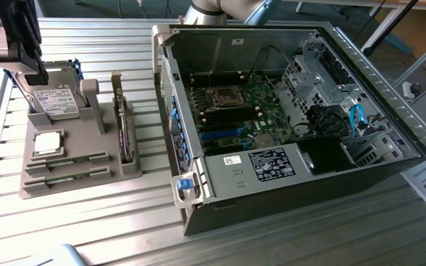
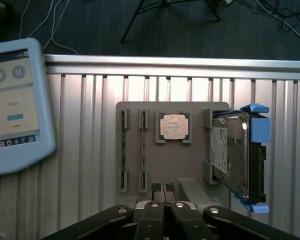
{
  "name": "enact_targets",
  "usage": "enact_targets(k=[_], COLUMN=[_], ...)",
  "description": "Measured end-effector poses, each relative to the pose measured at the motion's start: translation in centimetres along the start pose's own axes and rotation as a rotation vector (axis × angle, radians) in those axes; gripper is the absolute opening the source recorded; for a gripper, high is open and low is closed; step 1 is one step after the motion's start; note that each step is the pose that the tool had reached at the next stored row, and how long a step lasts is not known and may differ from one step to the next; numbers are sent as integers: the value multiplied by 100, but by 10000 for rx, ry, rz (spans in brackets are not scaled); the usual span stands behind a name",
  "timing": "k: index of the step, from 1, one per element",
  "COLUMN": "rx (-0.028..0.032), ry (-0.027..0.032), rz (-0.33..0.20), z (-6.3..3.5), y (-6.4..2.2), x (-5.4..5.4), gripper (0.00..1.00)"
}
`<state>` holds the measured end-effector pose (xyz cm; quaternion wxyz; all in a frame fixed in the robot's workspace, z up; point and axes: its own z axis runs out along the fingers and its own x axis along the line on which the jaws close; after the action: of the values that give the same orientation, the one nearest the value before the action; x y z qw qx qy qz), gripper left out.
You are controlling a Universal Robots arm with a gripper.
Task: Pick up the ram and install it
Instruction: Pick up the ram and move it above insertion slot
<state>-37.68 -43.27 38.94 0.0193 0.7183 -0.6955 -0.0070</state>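
Ram (image 1: 66,162) on edge in a slot at the holder's (image 1: 72,189) six o'clock end in the exterior view, a second ram (image 1: 65,178) in the next slot just beside it, nearer the rim; both untouched, neither in the case (image 1: 287,183). Claw (image 2: 163,188) pressed together and empty, hanging over the holder, apart from both sticks. Probably the approach stage of the pick: best to part the claw before descending, set it across the thin board near mid-length, pinch the flat faces rather than the chips, and lift straight up to avoid jamming it in the slot. Little room to err: second ram close alongside, processor (image 1: 47,143) just at twelve o'clock of the slots, drive (image 1: 54,100) upright beyond that, card (image 1: 126,136) standing along the holder's three o'clock side. Case near at three o'clock, side off, board (image 1: 235,108) open to reach. Pendant (image 2: 15,100) on the table (image 1: 87,233) near the holder.
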Motion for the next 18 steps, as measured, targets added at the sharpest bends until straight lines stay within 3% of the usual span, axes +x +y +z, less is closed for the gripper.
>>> enact_targets(k=[8,18], rx=[0,-3], ry=[43,141], rz=[-34,-84], z=[30,77], y=[-1,-1], x=[22,56], gripper=[10,10])
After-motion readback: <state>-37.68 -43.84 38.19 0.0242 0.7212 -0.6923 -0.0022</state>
